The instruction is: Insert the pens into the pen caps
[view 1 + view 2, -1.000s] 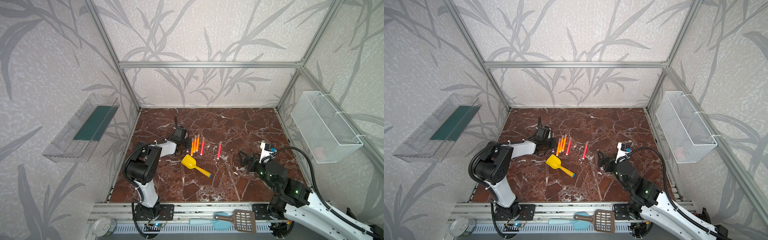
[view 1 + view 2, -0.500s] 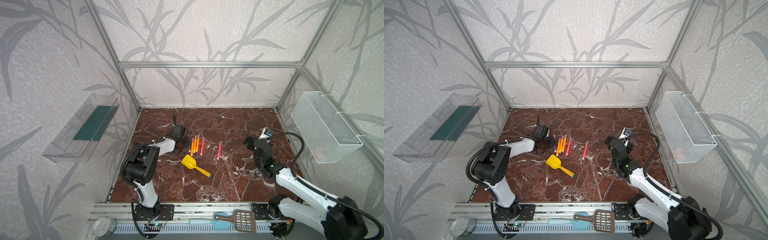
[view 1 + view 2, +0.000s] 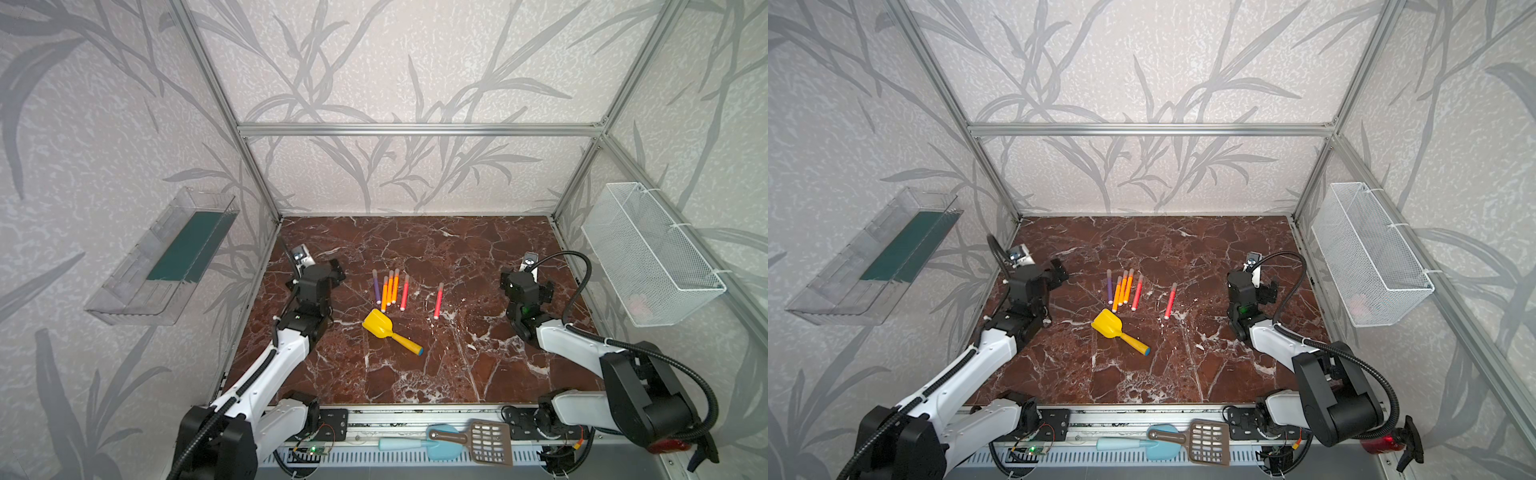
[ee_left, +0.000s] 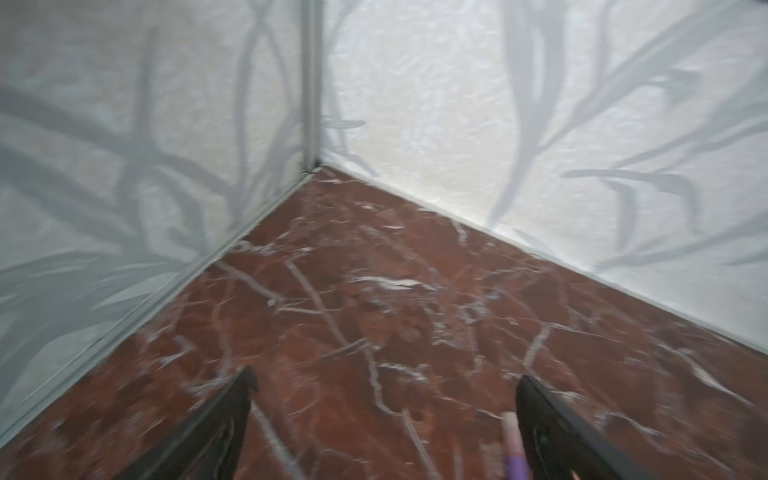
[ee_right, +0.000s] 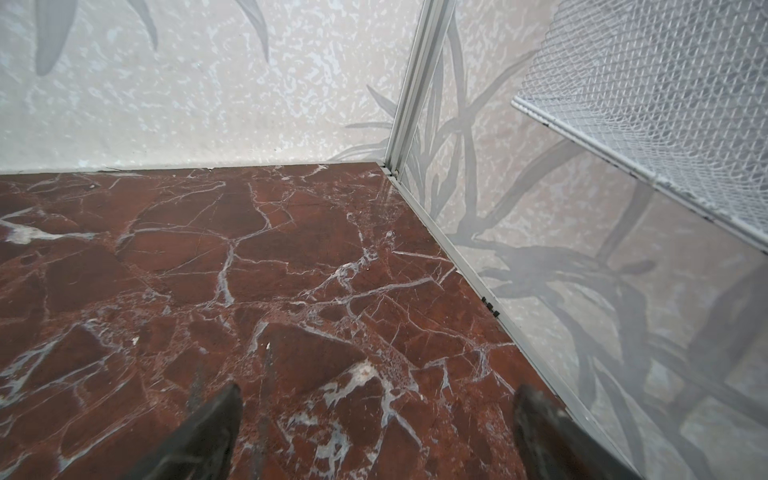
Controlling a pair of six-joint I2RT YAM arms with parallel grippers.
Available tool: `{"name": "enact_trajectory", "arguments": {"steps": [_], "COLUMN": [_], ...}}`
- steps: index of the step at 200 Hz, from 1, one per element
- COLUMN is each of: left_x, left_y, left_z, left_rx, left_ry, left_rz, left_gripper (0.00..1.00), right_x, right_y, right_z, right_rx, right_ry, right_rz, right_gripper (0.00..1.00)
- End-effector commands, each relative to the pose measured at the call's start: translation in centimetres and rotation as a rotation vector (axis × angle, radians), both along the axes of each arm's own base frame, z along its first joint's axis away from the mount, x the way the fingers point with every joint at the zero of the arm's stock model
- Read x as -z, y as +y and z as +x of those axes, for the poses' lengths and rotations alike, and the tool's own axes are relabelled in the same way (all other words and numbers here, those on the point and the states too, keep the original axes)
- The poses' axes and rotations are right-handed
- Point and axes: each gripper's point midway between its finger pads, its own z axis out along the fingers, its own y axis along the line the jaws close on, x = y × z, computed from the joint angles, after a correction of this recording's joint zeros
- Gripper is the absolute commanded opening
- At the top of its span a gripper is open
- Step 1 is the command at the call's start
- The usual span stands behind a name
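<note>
- Both arms have pulled back since a sec ago: L gripper (image 3: 334,269) went from closed by the pen row to spread and drew off left. R gripper (image 3: 545,291) swung from mid-table out to the right.
- Table (image 3: 415,374): red-brown marble w/ white veins, walls on three sides.
- Basket (image 3: 648,257): white wire, on right wall. Shelf (image 3: 166,266): clear plastic, on left wall.
- L gripper, wrist view (image 4: 386,378): jaws wide apart, nothing btwn them, facing far-left corner.
- R gripper, wrist view (image 5: 380,390): jaws wide apart, holding nothing, facing far-right corner, well apart from pens.
- Shovel (image 3: 376,326): yellow scoop, yellow handle, flat just near of the pen row, handle pointing near-right.
- Pens (image 3: 390,289): five side by side mid-table, running near-far: purple at left, three orange, then red. Lone red pen (image 3: 438,300) lies to the right, apart from the row.
- Caps (image 3: 375,273): pale, see-through, on the pens' far ends; white butts face near. One cap (image 4: 510,426), on the purple pen, shows blurred beside an L finger.
</note>
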Motion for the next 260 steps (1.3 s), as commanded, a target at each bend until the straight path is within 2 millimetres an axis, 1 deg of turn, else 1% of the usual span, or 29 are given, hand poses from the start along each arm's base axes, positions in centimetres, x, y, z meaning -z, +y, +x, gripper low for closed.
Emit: {"name": "enact_trajectory", "arguments": {"steps": [1,7,9,17,22,31,43,54,63,69,71,73,79,83,90,96,103,122,131,139,143,147,156,167,179,188,203,220,260], "left_x": [0.7,0.9,1.0,1.4,2.0,3.0,3.9,4.8,4.6,4.8,4.8,5.0,5.2,5.5,6.0,6.0,6.4,7.7,9.1,8.8,8.3,8.2,8.5,8.7,8.8,8.3,8.6,8.5,8.5], "left_y": [4.2,4.3,4.3,4.5,4.6,5.0,5.4,5.6,5.7,5.3,5.2,5.1,4.9,5.0,5.2,5.3,4.8,3.2,2.6,2.5,2.6,2.8,3.3,3.2,3.0,3.0,2.9,2.8,2.8], "left_z": [-1.6,-1.3,-1.1,-0.6,-0.4,0.0,0.3,0.6,0.9,1.1,1.2,1.2,1.4,1.4,1.8,2.3,2.8,4.2,4.6,4.6,4.5,4.3,4.1,4.4,4.3,4.5,4.5,4.5,4.5], "left_rx": [-0.197,-0.188,-0.184,-0.191,-0.203,-0.228,-0.254,-0.251,-0.245,-0.214,-0.204,-0.191,-0.165,-0.153,-0.131,-0.108,-0.062,0.087,0.142,0.153,0.143,0.127,0.106,0.114,0.122,0.126,0.131,0.138,0.137], "left_ry": [-0.102,-0.097,-0.089,-0.046,-0.011,0.053,0.082,0.086,0.074,0.068,0.065,0.064,0.049,0.04,0.025,0.015,0.048,0.113,0.133,0.058,0.022,0.022,0.065,0.093,0.069,0.034,0.073,0.046,0.05], "left_rz": [0.131,0.165,0.18,0.233,0.243,0.261,0.28,0.281,0.287,0.277,0.275,0.273,0.261,0.251,0.232,0.231,0.213,0.173,0.163,0.187,0.196,0.183,0.156,0.162,0.168,0.185,0.173,0.186,0.183], "left_gripper": [0.97,0.96,0.96,0.95,0.95,0.95,0.96,0.98,0.98,0.98,0.98,0.98,0.98,0.99,0.99,0.99,0.99,0.98,0.97,0.97,0.98,0.97,0.99,0.99,0.99,0.99,0.99,0.99,0.99], "right_x": [1.3,1.3,1.7,2.3,2.7,2.6,2.5,3.0,3.9,4.5,5.0,5.0,5.0,4.6,4.8,5.0,5.2,5.0,4.9,4.9,4.8,4.9,5.0,5.0,5.1,5.0,5.0,5.1,5.0], "right_y": [-1.3,-0.6,-0.4,0.3,0.6,0.8,1.1,2.6,4.0,4.5,4.7,4.8,4.8,4.7,4.3,4.2,4.2,4.0,4.0,4.0,4.0,4.0,4.0,4.0,4.0,4.0,4.0,4.0,4.0], "right_z": [0.0,0.2,0.1,0.0,0.1,0.4,0.4,0.7,1.1,1.6,1.7,1.9,2.3,2.3,2.1,2.1,2.0,2.2,2.3,2.3,2.3,2.3,2.2,2.2,2.2,2.2,2.2,2.2,2.2], "right_rx": [0.029,-0.022,-0.041,-0.1,-0.143,-0.196,-0.24,-0.324,-0.407,-0.436,-0.444,-0.45,-0.45,-0.445,-0.414,-0.403,-0.41,-0.406,-0.41,-0.41,-0.408,-0.408,-0.405,-0.403,-0.404,-0.403,-0.403,-0.403,-0.404], "right_ry": [0.003,0.001,0.023,0.048,0.032,-0.057,-0.104,-0.056,0.024,0.039,0.048,0.036,-0.002,-0.033,-0.004,0.037,0.068,0.008,-0.008,-0.007,-0.003,0.003,0.021,0.038,0.041,0.036,0.037,0.039,0.036], "right_rz": [-0.071,-0.041,-0.035,0.003,0.033,0.069,0.054,0.065,0.068,0.061,0.061,0.06,0.046,0.032,0.047,0.057,0.07,0.06,0.054,0.055,0.056,0.06,0.065,0.07,0.07,0.069,0.069,0.068,0.069], "right_gripper": [0.99,0.99,0.99,0.99,0.99,0.99,0.99,0.99,0.99,0.99,0.99,0.99,0.99,0.99,0.99,0.99,0.99,0.99,0.99,0.99,0.99,0.99,0.99,0.99,0.99,0.99,0.99,0.99,0.99]}}
